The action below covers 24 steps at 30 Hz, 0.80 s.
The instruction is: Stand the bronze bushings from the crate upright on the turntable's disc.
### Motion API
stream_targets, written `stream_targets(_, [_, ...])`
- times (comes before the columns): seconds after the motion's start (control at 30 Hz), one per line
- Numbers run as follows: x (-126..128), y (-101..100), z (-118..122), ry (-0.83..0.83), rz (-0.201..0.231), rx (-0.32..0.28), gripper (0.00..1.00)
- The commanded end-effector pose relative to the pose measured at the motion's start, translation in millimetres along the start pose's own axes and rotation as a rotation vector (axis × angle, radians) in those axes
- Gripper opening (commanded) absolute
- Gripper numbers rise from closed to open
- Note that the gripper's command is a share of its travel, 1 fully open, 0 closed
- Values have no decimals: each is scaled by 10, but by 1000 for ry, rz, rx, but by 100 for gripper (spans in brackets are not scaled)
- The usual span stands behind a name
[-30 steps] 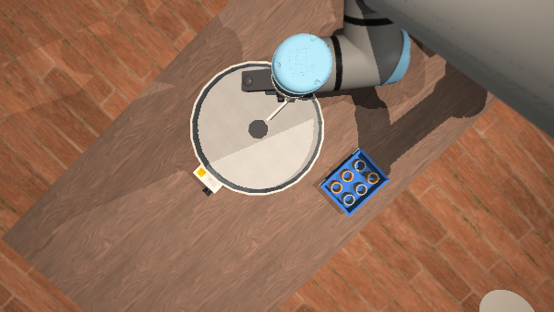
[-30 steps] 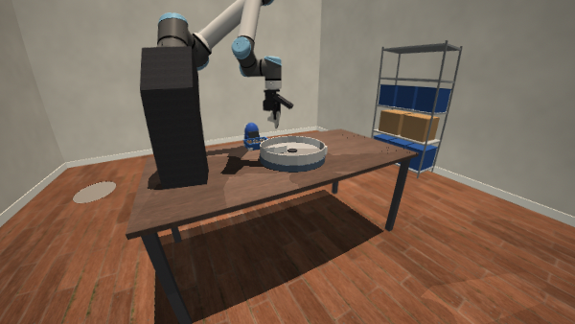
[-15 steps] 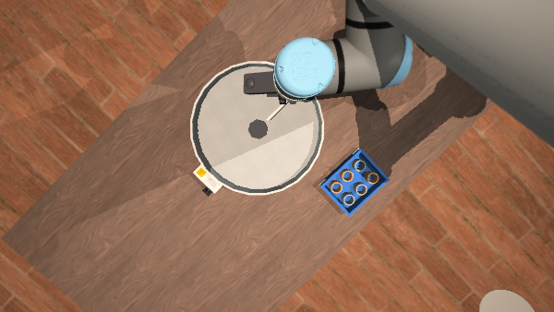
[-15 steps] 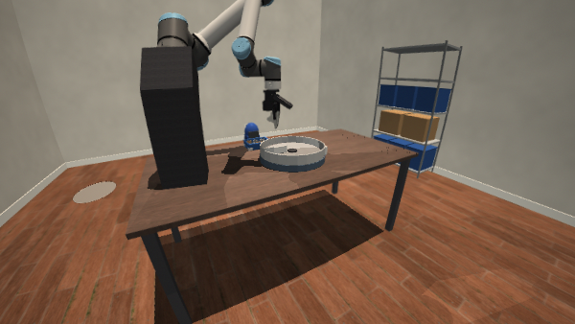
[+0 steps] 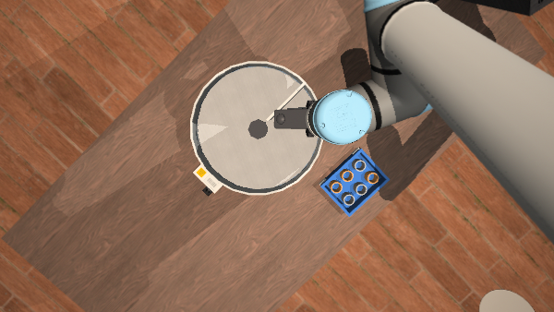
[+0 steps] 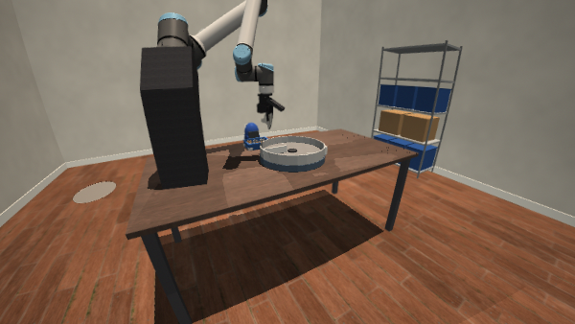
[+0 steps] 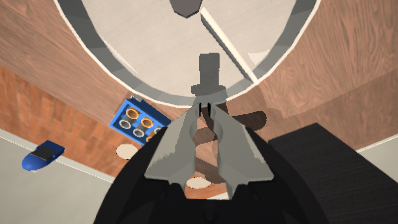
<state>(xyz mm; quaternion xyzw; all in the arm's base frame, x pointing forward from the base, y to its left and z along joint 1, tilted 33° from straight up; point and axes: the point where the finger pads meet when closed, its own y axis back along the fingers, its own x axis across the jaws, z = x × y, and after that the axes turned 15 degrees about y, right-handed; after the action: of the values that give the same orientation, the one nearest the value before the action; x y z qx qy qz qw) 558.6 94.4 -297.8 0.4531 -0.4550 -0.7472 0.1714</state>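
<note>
In the top view the counter ran from lower left to upper right. On it, left of the middle, sat the round turntable, a white box with a yellow square at its lower left edge. Its pale disc surrounded the dark hub at the centre, and a thin light divider ran from near the hub to the upper right rim.

Farther right, below the arm's blue wrist cap, stood the blue crate, apart from the turntable. All three bronze bushings were in it, two along its left side and one near its right corner, with three steel bushings among them.

The gripper hung well above the counter, right of the crate in the exterior view. Its jaws were almost fully closed, only a slit between the tips, and had hold of nothing.

Item: one robot hand, shifted off its earlier place over the turntable, now nearer the blue crate; its shadow moved likewise.
</note>
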Motion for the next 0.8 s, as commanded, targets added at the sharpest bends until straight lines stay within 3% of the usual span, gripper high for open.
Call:
stream_targets(0.0, [-693,-197,276,-4,5,8,5])
stream_targets(0.1, [-1095,-312,454,-4,5,8,5])
stream_targets(0.17, [-1095,-312,454,-4,5,8,5])
stream_targets(0.47, [-2099,-601,901,-5,6,8,5])
stream_targets(0.63, [-2378,-680,1026,-5,6,9,5])
stream_targets(0.77, [-2425,-693,1050,-5,6,9,5])
